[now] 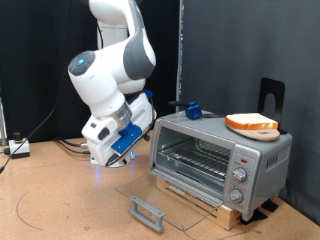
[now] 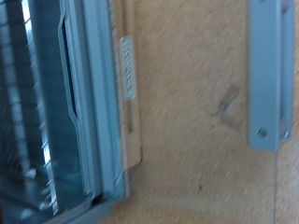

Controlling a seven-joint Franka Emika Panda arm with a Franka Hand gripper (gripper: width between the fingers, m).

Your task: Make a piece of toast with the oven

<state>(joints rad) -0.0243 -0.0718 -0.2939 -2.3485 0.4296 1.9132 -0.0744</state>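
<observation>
The silver-grey oven (image 1: 255,160) stands on a wooden base at the exterior view's right. Its glass door (image 1: 170,195) is folded down flat, with the grey handle (image 1: 146,212) out in front, and the wire rack (image 1: 195,155) shows inside. The piece of toast (image 1: 252,123) lies on a round wooden plate on top of the oven. My gripper (image 1: 128,140) hangs well above the table beside the oven's open front, on the exterior view's left, and nothing shows between its fingers. The wrist view shows the oven's front edge (image 2: 93,112) and the door handle (image 2: 266,75), with no fingers in it.
A blue object (image 1: 192,110) sits on the oven's back left corner. A black stand (image 1: 271,95) rises behind the toast. Cables (image 1: 20,148) lie on the brown table at the exterior view's left. A black curtain is behind.
</observation>
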